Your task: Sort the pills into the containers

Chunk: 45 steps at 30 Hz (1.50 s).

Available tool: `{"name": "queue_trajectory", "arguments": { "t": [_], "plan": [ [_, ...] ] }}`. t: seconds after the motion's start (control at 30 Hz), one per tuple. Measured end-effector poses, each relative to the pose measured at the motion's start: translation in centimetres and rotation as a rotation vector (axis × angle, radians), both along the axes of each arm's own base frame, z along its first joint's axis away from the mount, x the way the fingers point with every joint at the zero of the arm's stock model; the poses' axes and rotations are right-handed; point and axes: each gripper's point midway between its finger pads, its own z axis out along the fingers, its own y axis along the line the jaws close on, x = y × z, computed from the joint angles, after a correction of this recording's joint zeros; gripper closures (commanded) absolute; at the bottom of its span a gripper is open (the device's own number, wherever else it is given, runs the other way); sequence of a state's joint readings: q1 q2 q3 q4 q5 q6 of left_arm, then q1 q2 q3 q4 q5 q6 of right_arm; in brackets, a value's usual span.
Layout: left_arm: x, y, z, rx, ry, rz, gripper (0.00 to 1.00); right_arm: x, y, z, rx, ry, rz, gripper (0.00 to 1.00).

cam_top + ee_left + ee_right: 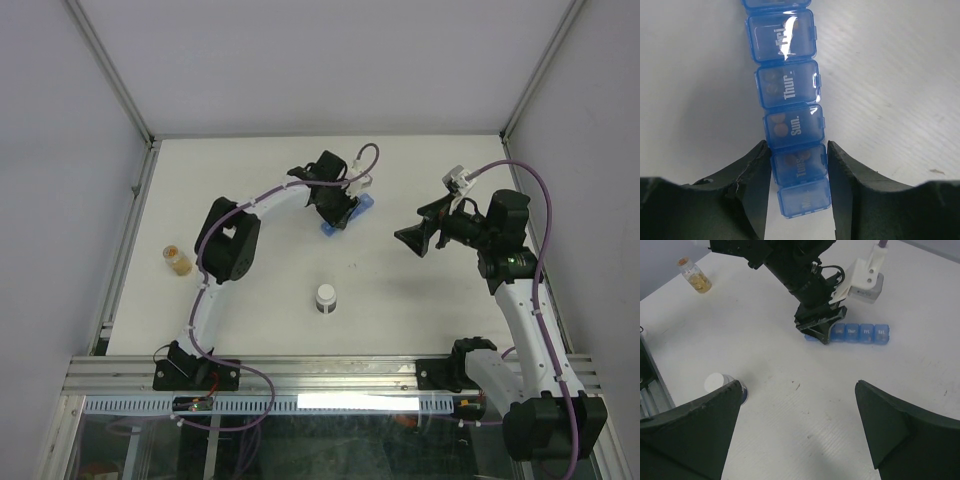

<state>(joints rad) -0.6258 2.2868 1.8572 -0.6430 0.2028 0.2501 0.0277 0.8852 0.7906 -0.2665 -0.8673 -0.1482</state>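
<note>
Top view: your left gripper [340, 213] is down on the organiser strip [330, 229]; your right gripper [415, 240] hangs apart from it, spread wide.

Left wrist view: the fingers [752, 175] clamp both sides of the strip at the Tue compartment; pills [780, 125] lie inside the compartments between and just beyond the tips.

Right wrist view: your right fingers [700, 430] are released, gripping nothing; the strip lies well ahead of them; a white-capped vial [715, 382] stands just beside the finger on the view's left.
</note>
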Motion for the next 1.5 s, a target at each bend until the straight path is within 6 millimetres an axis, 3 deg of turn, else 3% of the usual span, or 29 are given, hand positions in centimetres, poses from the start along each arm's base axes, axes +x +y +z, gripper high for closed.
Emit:
{"name": "queue_trajectory", "arguments": {
  "t": [0.3,0.53,0.77,0.9,0.97,1.07,1.2,1.27,1.33,1.5],
  "plan": [
    [-5.0,-3.8,-0.1,-0.099,-0.038,-0.480,0.53,0.4,-0.9,0.0,-0.014,-0.010,-0.044,0.01],
    [-7.1,-5.0,0.1,-0.167,-0.053,-0.663,0.42,0.7,-1.9,-0.1,-0.021,-0.010,-0.079,0.01],
    [-7.5,-5.6,0.6,-0.198,-0.096,-0.723,0.36,0.7,-2.5,0.0,-0.019,-0.019,-0.074,0.01],
    [-8.3,-5.0,2.8,-0.237,-0.177,-0.700,0.25,-0.3,-1.7,0.2,-0.017,-0.049,0.013,0.01],
    [-9.0,-4.4,5.3,-0.280,-0.263,-0.678,0.20,-0.8,-1.3,0.1,-0.030,-0.087,0.069,0.01],
    [-10.0,-3.2,9.9,-0.355,-0.445,-0.630,0.02,-1.8,-0.8,-1.2,-0.087,-0.172,0.182,0.01],
    [-11.3,-0.8,14.7,-0.471,-0.690,-0.514,0.01,-2.9,-0.5,-4.0,-0.200,-0.305,0.350,0.02],
    [-11.9,0.2,15.0,-0.525,-0.740,-0.462,0.01,-2.6,-0.4,-5.5,-0.257,-0.348,0.424,0.02],
    [-12.0,1.3,14.1,-0.555,-0.737,-0.403,0.01,-1.8,0.0,-7.0,-0.318,-0.372,0.515,0.04],
    [-11.0,3.6,12.3,-0.577,-0.670,-0.249,0.01,1.9,1.5,-10.6,-0.436,-0.335,0.734,0.08]
  ]
}}
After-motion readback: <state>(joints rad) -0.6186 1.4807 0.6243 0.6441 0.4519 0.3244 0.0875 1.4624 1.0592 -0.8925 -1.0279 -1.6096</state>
